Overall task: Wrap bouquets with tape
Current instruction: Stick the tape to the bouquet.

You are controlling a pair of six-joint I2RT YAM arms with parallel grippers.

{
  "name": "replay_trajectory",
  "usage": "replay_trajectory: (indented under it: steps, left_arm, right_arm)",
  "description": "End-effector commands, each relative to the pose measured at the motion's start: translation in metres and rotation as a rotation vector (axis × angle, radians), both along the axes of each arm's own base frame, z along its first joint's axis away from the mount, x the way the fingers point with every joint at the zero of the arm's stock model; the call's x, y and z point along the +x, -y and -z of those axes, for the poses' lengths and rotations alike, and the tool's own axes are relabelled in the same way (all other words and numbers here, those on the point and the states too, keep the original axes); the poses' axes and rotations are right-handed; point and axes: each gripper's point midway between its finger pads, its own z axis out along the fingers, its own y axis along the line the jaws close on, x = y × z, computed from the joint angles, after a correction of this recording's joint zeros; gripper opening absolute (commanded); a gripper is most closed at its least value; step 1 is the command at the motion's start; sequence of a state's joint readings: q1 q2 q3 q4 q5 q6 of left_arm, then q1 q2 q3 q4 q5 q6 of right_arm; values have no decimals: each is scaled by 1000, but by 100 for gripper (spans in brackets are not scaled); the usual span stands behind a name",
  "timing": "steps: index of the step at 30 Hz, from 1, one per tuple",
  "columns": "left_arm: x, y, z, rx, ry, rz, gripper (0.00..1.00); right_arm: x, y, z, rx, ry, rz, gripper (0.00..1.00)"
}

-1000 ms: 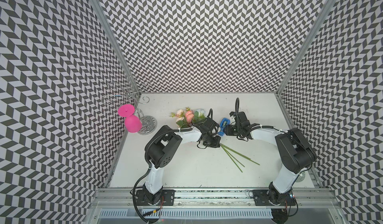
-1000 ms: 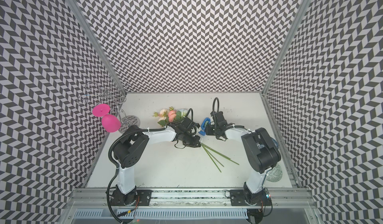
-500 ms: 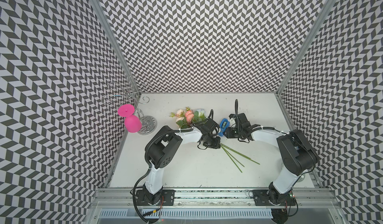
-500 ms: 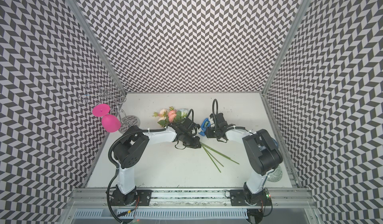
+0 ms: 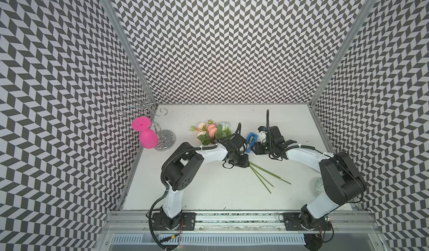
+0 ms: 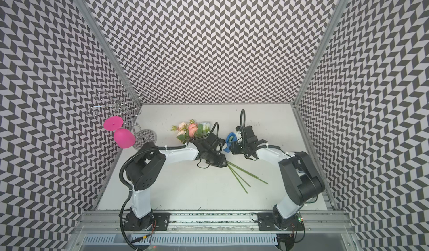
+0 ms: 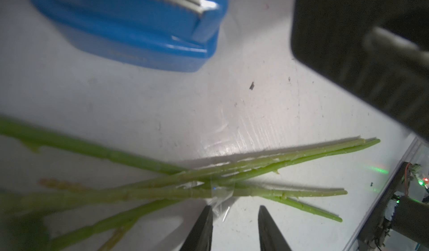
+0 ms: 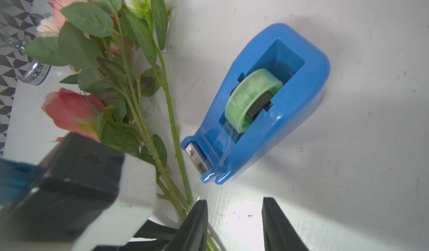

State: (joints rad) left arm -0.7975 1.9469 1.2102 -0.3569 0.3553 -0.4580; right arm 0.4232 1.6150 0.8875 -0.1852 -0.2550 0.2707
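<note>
Well, the left gripper hovers half-open, empty, over the bouquets; the right gripper, likewise, near the tape.

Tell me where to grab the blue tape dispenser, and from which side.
Best pinch the tape dispenser by its long side walls beside the roll, coming down from above: it stands upright on the table, narrow across. Avoid the toothed cutter near the stems.
</note>
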Motion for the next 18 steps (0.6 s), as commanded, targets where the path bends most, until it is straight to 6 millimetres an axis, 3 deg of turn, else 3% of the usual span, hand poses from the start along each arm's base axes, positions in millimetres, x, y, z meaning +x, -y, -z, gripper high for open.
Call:
replay_trajectory:
  steps: [1,11,15,18]
  left_arm:
    - [-10,-24,19,112,-26,-21,45]
    - [-7,-11,-24,-13,39,-3,72]
    - [-5,-13,-50,-89,74,-38,75]
    - [-5,-19,-79,-221,83,-82,75]
  right_arm:
    - [-2,-1,-11,2,43,-18,43]
    - [4,5,-42,-25,177,-37,44]
    - [7,11,-76,-39,306,-44,46]
    - [6,13,-105,-30,439,-59,53]
